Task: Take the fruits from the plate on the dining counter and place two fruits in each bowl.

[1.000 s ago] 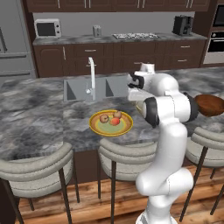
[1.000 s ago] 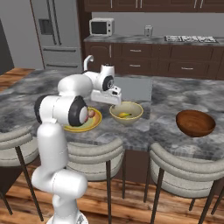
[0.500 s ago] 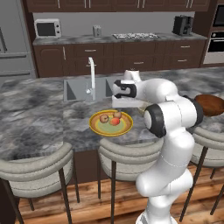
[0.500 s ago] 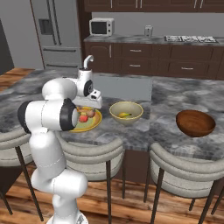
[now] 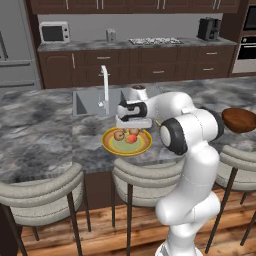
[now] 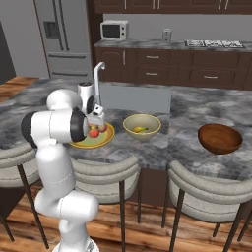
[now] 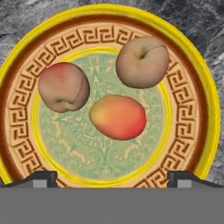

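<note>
Hovering over the plate (image 7: 210, 109), the gripper (image 7: 112, 177) is spread wide, nothing held. Three fruits (image 7: 118, 117) are seen on it; a banana (image 6: 140, 129) lies in the cream bowl (image 6: 141, 126).

Domestic kitchen, rendered. Fittings: long grey marbled bench (image 5: 45, 135) over dark wood with inset sink (image 5: 90, 101) and white tap (image 5: 104, 90); padded bar stools (image 5: 42, 195) drawn up along its near edge on a wood-plank floor (image 6: 147, 231). Back wall: dark brown cabinets (image 5: 150, 72), microwave (image 5: 54, 32), hob (image 5: 150, 41), coffee machine (image 5: 208, 28), built-in oven (image 5: 246, 42), steel refrigerator (image 6: 59, 39); tableware on the bench includes a patterned plate (image 5: 112, 146) of fruit and two bowls (image 6: 219, 139).
</note>
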